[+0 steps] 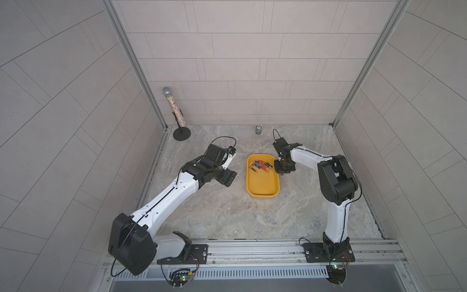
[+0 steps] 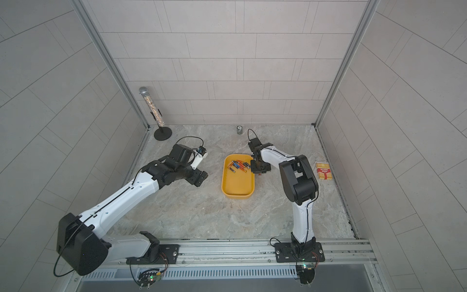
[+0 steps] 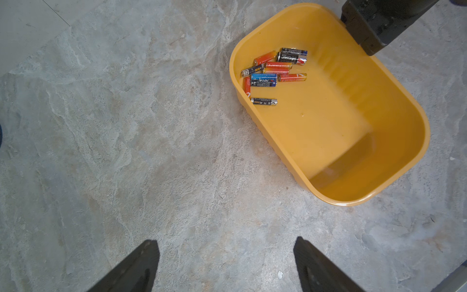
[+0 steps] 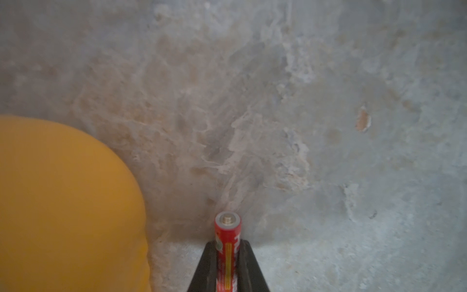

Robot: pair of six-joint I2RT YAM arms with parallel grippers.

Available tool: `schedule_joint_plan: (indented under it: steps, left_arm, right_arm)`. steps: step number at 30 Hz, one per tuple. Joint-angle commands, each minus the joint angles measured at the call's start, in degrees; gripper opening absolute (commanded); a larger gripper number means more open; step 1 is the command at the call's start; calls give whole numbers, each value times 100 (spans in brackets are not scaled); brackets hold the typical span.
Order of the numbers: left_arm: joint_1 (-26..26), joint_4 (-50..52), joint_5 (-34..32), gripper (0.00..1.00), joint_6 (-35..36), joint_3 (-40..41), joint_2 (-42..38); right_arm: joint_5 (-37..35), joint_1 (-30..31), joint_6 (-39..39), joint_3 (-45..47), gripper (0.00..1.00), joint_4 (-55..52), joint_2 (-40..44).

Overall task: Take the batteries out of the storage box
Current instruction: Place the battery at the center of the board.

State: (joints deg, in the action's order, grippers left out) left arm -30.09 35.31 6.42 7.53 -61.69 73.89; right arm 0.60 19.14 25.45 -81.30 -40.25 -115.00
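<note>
The storage box (image 1: pixel 262 185) (image 2: pixel 237 185) is a shallow yellow tray in mid-table. Several batteries (image 1: pixel 261 165) (image 2: pixel 238 165) (image 3: pixel 275 70), orange-red, black and one blue, lie clustered at its far end. My right gripper (image 4: pixel 227 244) (image 1: pixel 283 173) hangs just outside the box's right rim (image 4: pixel 75 202). It is shut on an orange-red battery (image 4: pixel 227 227) whose capped end sticks out past the fingertips, over bare table. My left gripper (image 3: pixel 226 246) (image 1: pixel 231 169) is open and holds nothing, over the table left of the box (image 3: pixel 341 131).
A small silver can (image 1: pixel 258 130) (image 2: pixel 239 130) stands near the back wall. A glittery tube on a black round stand (image 1: pixel 174 111) is in the back left corner. A red-and-yellow striped packet (image 2: pixel 323 171) lies at the right, beyond the right arm.
</note>
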Motion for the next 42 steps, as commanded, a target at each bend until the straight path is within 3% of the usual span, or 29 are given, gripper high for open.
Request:
schedule_joint_plan:
  steps: [1, 6, 18, 22, 30, 35, 39, 42]
  left_arm:
    - [-37, -2, 17, 92, 73, -134, -30]
    - [-38, -6, 26, 92, 73, -136, -42]
    - [-26, 0, -4, 93, 73, -126, -60]
    - [-33, -5, 0, 93, 73, -124, -55]
    - [-32, -40, 153, 93, 64, -153, -59]
    - [2, -264, 373, 95, 56, -54, -241]
    - [17, -365, 878, 97, 103, 6, -261]
    - [4, -344, 1095, 100, 143, 17, -261]
  right_arm:
    - [-269, 0, 214, -6, 1, -31, -65]
    - [-240, -7, 206, -101, 5, -105, -198]
    - [-331, -5, 158, -191, 28, -300, -242]
    - [-350, 0, 107, -321, 29, -513, -137]
    - [-616, 99, -168, -795, 32, -1207, 721]
    - [-1135, 678, -891, -908, 32, -1013, 1406]
    - [80, 1036, -1411, -943, 31, -739, 1505]
    - [513, 1286, -1753, -1099, 31, -784, 1249]
